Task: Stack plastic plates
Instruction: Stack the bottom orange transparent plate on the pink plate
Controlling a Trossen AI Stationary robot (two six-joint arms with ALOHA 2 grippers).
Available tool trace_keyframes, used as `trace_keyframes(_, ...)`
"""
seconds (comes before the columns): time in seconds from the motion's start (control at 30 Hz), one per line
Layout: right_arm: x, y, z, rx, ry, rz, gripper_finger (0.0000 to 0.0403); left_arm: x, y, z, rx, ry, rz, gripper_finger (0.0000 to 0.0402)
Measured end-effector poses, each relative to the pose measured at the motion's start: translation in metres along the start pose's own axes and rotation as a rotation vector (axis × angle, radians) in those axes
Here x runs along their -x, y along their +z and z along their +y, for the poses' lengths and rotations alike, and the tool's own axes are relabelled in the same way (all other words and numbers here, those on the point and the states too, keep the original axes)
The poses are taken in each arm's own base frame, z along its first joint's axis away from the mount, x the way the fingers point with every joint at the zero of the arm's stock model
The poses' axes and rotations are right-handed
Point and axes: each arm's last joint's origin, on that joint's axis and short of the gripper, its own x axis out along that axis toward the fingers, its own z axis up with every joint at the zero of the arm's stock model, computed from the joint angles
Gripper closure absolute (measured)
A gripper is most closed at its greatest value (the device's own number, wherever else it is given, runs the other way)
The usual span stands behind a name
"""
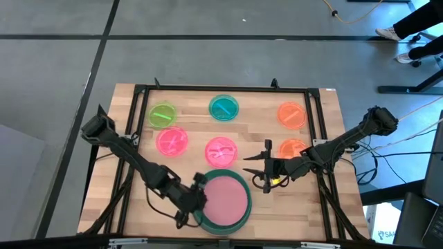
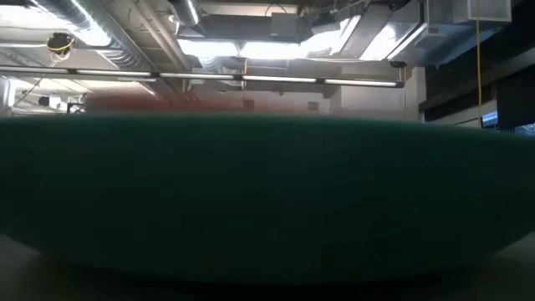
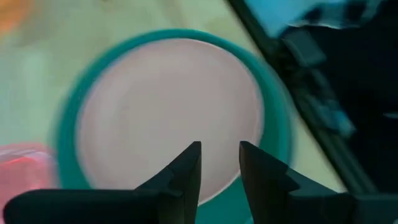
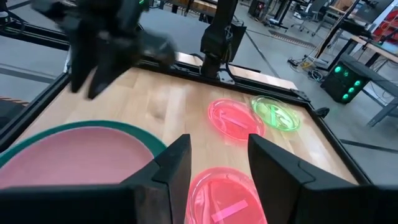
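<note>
A pale pink large plate (image 1: 225, 199) lies inside a dark green one (image 1: 243, 181) near the table's near edge. The green plate's wall (image 2: 267, 201) fills the low view. No grey plate shows. Six small translucent plates lie flat beyond: lime green (image 1: 163, 115), teal (image 1: 223, 108), two orange (image 1: 291, 115) (image 1: 293, 149) and two hot pink (image 1: 172, 141) (image 1: 221, 152). My left gripper (image 1: 196, 199) (image 3: 221, 155) is open over the pink plate's left rim (image 3: 168, 124). My right gripper (image 1: 253, 170) (image 4: 217, 155) is open just right of the stack, above the table.
A black frame (image 1: 228, 88) runs round the wooden table top (image 1: 304, 207). Bare wood lies right of the stack and along the near edge. The left arm's gripper (image 4: 106, 37) shows in the right wrist view. A person's feet (image 1: 408, 31) stand on the floor far right.
</note>
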Motion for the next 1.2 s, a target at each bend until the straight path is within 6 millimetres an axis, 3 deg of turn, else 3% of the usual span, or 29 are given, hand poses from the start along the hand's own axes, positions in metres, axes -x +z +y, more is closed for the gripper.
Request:
trace_keyframes(0.33, 0.0, -0.009, 0.001, -0.046, 0.004, 0.081, 0.0251, 0.03, -0.055, 0.024, 0.119, 0.241, -0.261, 0.0301)
trace_keyframes(0.7, 0.008, -0.04, -0.001, -0.215, -0.049, 0.373, 0.0251, 0.013, -0.125, 0.031, 0.247, 0.281, -0.443, 0.0301)
trace_keyframes(1.0, 0.032, -0.078, -0.01, -0.44, -0.218, 0.789, 0.0251, 0.01, -0.132, 0.053, 0.33, 0.408, -0.5, 0.0301)
trace_keyframes(1.2, 0.041, -0.103, -0.011, -0.532, -0.29, 0.919, 0.0251, 0.009, -0.133, 0.06, 0.344, 0.431, -0.493, 0.0301)
